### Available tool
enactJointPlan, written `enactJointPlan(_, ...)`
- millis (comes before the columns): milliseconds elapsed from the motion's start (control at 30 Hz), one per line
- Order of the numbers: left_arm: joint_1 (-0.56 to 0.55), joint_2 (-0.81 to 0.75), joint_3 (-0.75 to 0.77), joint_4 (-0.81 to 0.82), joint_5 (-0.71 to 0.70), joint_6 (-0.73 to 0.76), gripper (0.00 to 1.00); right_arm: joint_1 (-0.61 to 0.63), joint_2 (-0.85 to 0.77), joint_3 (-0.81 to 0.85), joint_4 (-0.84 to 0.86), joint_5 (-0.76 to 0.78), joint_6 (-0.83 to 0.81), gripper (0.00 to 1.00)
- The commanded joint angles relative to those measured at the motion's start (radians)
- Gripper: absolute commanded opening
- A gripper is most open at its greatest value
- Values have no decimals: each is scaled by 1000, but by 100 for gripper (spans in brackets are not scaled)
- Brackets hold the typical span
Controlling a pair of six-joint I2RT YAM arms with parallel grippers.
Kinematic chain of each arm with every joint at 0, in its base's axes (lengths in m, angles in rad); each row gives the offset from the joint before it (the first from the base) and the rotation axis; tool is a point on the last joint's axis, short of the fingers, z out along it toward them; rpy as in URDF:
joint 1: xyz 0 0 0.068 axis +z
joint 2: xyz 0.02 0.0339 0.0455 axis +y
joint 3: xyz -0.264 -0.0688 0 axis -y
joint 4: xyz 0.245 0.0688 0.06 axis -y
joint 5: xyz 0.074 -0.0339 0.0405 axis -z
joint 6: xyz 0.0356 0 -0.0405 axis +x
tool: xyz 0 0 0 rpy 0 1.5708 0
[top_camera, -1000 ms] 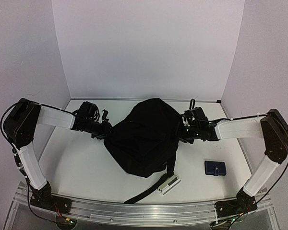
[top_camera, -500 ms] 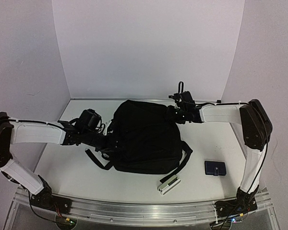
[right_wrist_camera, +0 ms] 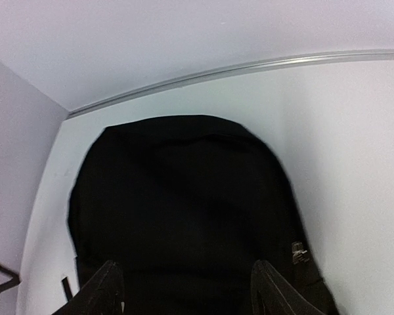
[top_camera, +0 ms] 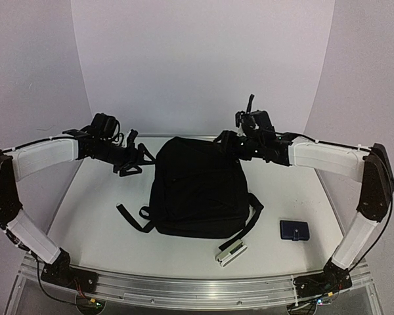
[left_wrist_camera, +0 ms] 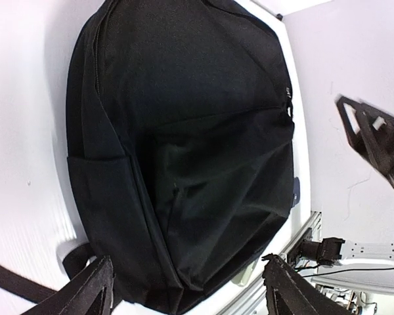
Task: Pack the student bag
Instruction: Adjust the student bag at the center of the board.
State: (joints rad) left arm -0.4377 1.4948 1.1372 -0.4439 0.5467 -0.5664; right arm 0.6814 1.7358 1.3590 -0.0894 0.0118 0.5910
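The student bag (top_camera: 197, 193) lies flat at the middle of the tabletop (top_camera: 98, 216) and looks closed, so I cannot see its contents. My left fingers (left_wrist_camera: 92, 292) at its 10 o'clock and my right fingers (right_wrist_camera: 268, 289) at its 1 o'clock both stand wide, holding nothing.

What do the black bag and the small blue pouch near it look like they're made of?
Student bag: soft woven fabric, matte black, likely nylon or polyester; it slumps flat and creases, with stitched seams and a zipper pull. Blue pouch: dark blue, flat, crisp-edged; leather or fabric, too small to tell.
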Motion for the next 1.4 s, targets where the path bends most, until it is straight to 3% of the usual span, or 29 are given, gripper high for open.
enactJointPlan(0, 28, 152, 103, -45, 67, 65, 79, 138, 12, 2, 0, -34, 94, 60)
enactJointPlan(233, 29, 328, 201, -76, 145, 78, 77, 260, 168, 78, 55, -119, 180, 60)
enactJointPlan(433, 30, 374, 264, -112, 169, 105, 72, 285, 291, 85, 226, -224, 292, 50)
enactJointPlan(700, 30, 462, 284, -116, 158, 115, 62, 284, 376, 109, 270, -171, 356, 44)
enactJointPlan(933, 30, 493, 266, -69, 175, 100, 43, 284, 436, 138, 282, -150, 395, 43)
enactJointPlan(1100, 30, 500, 249, -33, 214, 90, 18, 284, 463, 167, 287, -134, 405, 39)
enactJointPlan(1367, 29, 459, 224, -12, 226, 91, 0, 284, 507, 189, 287, -82, 446, 29)
